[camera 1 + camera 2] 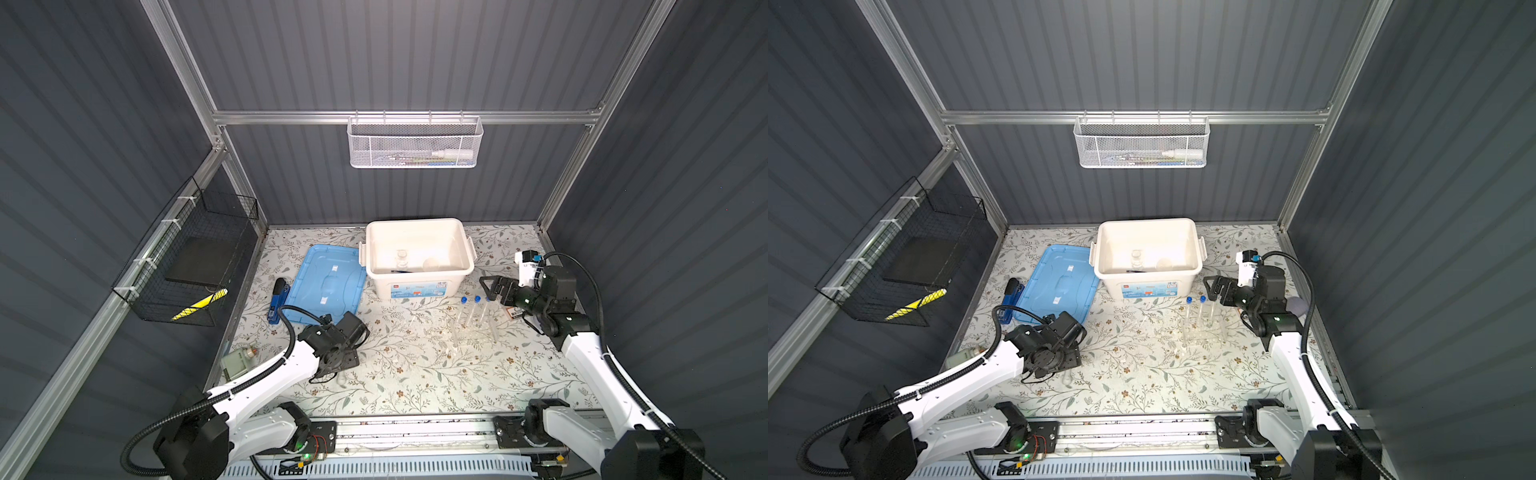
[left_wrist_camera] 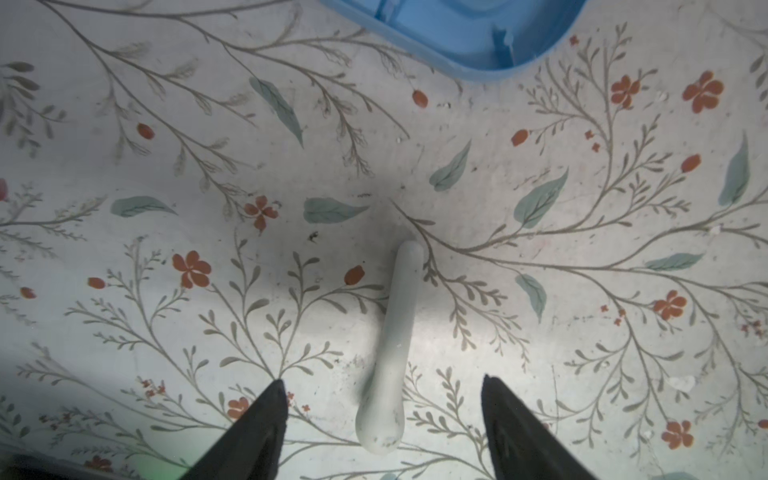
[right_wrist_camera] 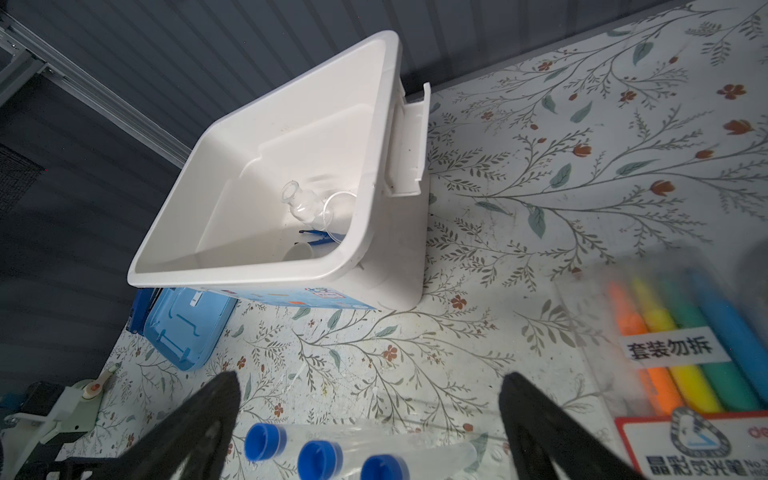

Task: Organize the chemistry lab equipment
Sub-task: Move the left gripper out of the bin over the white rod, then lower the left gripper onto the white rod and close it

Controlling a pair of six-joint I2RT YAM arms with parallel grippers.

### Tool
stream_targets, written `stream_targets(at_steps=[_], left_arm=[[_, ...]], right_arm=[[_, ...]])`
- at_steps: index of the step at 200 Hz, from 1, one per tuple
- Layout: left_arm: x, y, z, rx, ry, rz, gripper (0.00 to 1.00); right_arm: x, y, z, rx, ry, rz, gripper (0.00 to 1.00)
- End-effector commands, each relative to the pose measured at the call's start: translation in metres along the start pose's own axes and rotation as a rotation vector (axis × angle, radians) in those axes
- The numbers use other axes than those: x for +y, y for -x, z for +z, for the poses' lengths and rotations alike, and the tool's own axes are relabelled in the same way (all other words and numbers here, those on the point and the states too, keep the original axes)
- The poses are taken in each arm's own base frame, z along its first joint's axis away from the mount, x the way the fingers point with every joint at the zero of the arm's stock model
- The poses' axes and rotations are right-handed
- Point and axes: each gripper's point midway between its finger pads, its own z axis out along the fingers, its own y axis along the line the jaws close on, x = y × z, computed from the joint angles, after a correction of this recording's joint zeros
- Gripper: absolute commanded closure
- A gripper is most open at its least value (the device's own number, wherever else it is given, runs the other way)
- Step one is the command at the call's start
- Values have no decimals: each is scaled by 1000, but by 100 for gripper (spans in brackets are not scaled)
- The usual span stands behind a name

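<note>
White pestle lies flat on bench, near blue lid. L gripper jaws apart, straddling thick end, no contact. Prob ceramic: stiff, smooth, slippery, chips if dropped. Grab across shaft just above bulb. R gripper apart, empty, over test tubes.

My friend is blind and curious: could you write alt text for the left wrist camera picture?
A white pestle lies on the floral-patterned table, its thicker end between the black fingers of the left gripper, which stand apart on either side without touching it. A corner of a blue lid shows at the edge.
</note>
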Motion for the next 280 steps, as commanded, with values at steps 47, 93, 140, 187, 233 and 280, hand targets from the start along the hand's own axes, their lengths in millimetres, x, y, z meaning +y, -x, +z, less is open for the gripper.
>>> stream_targets(at_steps=[47,93,140,187,233,280], left_arm=[[-12,-21,25,111,-23,55,38],[-7,-26,29,115,-22,42,46],[-12,-27,35,127,-24,61,56],[-29,-24,40,132,-77,74,73],[-53,-13,45,126,-124,109,80],[-84,-3,49,120,-177,141,85]], right_arm=[[-2,11,-4,-22,-21,-13,1],[-2,11,-3,-22,-21,-9,1],[-3,11,-3,-20,-21,-7,1],[-4,9,-6,-23,-34,-12,1],[-6,10,-7,-24,-41,-10,1],[-9,10,-11,-31,-56,-13,1]])
